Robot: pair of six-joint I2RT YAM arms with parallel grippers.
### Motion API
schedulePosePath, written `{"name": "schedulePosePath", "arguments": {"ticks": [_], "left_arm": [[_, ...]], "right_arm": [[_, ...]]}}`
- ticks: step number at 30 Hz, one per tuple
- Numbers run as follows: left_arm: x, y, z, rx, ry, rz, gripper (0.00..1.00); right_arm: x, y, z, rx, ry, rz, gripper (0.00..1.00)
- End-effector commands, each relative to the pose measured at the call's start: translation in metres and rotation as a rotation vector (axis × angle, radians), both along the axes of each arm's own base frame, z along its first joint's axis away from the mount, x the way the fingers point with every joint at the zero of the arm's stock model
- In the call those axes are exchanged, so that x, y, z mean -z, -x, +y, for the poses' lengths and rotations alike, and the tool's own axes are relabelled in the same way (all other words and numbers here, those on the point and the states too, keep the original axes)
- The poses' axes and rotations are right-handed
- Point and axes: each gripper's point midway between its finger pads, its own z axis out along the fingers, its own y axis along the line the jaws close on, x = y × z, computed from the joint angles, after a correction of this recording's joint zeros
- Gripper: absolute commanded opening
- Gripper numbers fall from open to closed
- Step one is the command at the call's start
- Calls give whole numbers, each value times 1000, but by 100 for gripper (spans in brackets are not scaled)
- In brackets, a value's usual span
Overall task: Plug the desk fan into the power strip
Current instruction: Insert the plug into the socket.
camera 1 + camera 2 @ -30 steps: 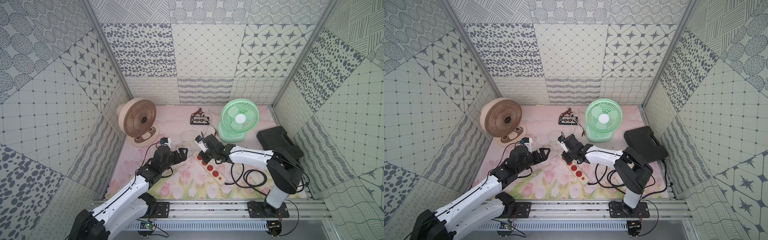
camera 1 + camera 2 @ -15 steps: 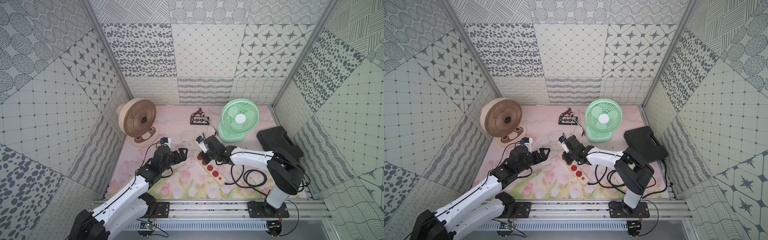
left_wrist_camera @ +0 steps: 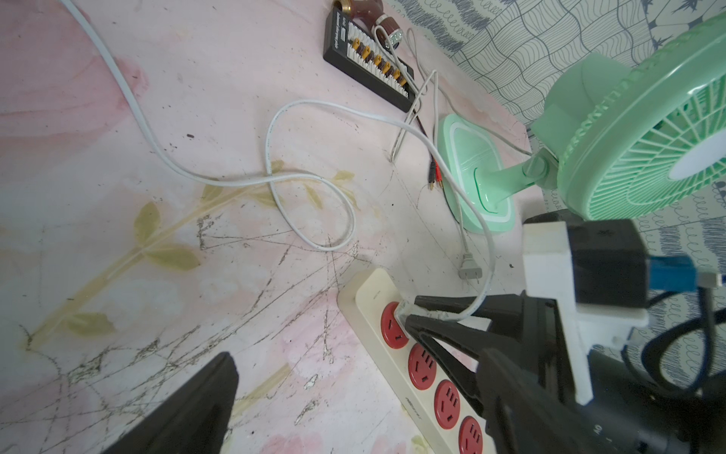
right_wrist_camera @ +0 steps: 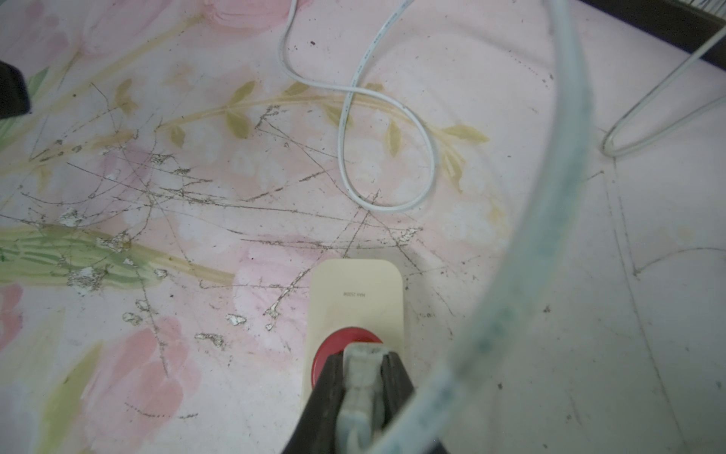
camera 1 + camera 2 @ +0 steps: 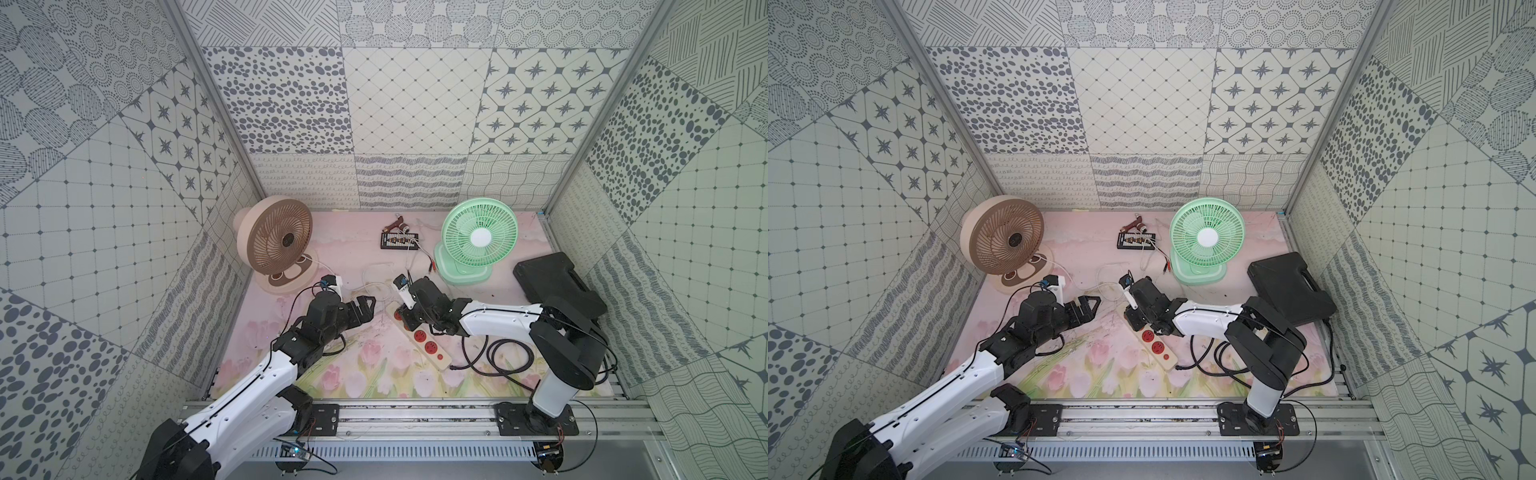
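The cream power strip (image 5: 441,360) (image 5: 1168,360) lies at an angle mid-floor, red sockets up. My right gripper (image 5: 408,315) (image 5: 1133,320) (image 4: 361,355) is shut on a white plug (image 4: 361,367) (image 3: 406,314), holding it against the strip's far end socket (image 4: 328,353); the prongs are hidden. The plug's white cord (image 3: 271,157) loops over the floor toward the beige-brown fan (image 5: 278,241) (image 5: 1003,239). My left gripper (image 5: 366,305) (image 5: 1090,305) (image 3: 353,408) stands open just left of the strip (image 3: 367,298), holding nothing.
A green fan (image 5: 478,237) (image 3: 628,137) stands at the back right, its grey plug (image 3: 469,271) loose on the floor. A small black board (image 5: 399,240) with clip wires is behind. A black case (image 5: 557,286) sits right; the strip's black cord (image 5: 494,353) coils in front.
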Motion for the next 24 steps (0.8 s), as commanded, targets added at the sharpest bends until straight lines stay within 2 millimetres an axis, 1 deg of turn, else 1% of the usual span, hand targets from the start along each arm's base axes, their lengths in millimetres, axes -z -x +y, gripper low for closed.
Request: {"name": "schedulePosePath", "arguments": {"ticks": [1,7,14,19,21,24], "left_arm": [[-5,-5,3,-11,-14,-26,99],[-5,-5,2,-9,-13,-24,100],[-5,-5,3,-10,-16,-22,99],[-4,-5,3,-9,-16,-19,99],[-5,-5,2,-8,-17,-19,99],[-4,-5,2,-8,-17,-17,100]], "right_arm": [[82,53,-56,-3,270,233,0],[69,48,-50,-1,242,208,0],[70,48,-48,-1,254,198,0],[66,47,-47,3,251,190,0],[60,45,-45,10,242,186,4],[47,41,-40,25,218,180,16]]}}
